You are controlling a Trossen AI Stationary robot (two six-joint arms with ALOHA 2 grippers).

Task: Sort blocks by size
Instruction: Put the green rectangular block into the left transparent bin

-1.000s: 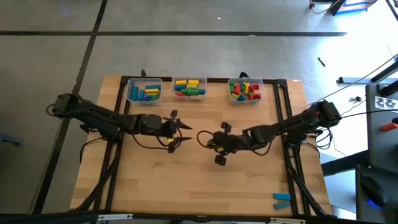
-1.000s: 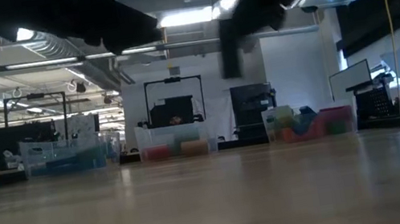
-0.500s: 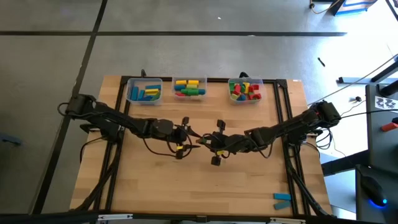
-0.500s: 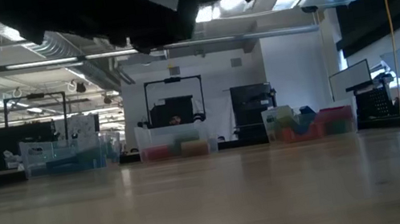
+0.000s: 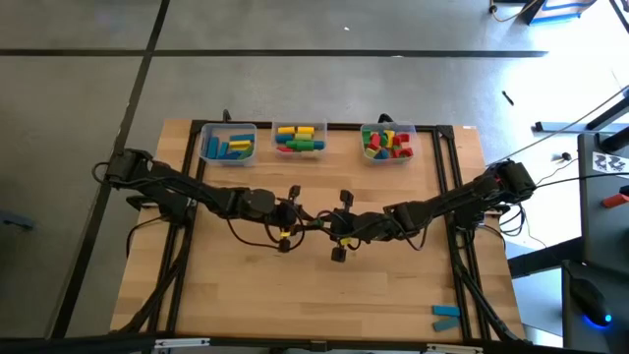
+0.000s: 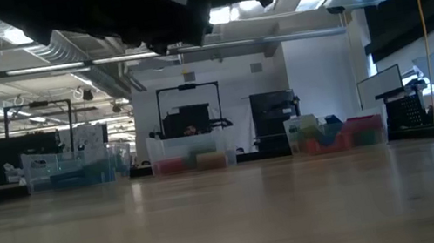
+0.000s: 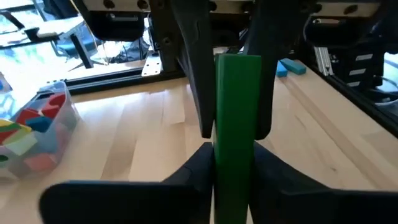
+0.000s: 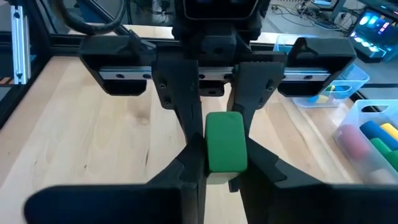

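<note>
Blocks mostly fill 3 clear bins [image 5: 300, 140] at the bench's [image 5: 246, 295] far edge, we judge; left pincer [image 5: 301, 218] and right pincer [image 5: 328, 223] both clamp 1 green block [image 7: 236, 118] mid-bench, with blue blocks [image 5: 445, 316] left.

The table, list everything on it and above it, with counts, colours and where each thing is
Green block: one, held in the air above mid-table, between both hands.
Clear bins: three, in a row at the table's far edge, holding blocks: mostly blue and yellow in the left one, mixed colours in the other two.
Blue blocks: two, near right corner.
Table: one, light wood.
Left hand: dark, closed on the green block.
Right hand: dark, also closed on it.
</note>
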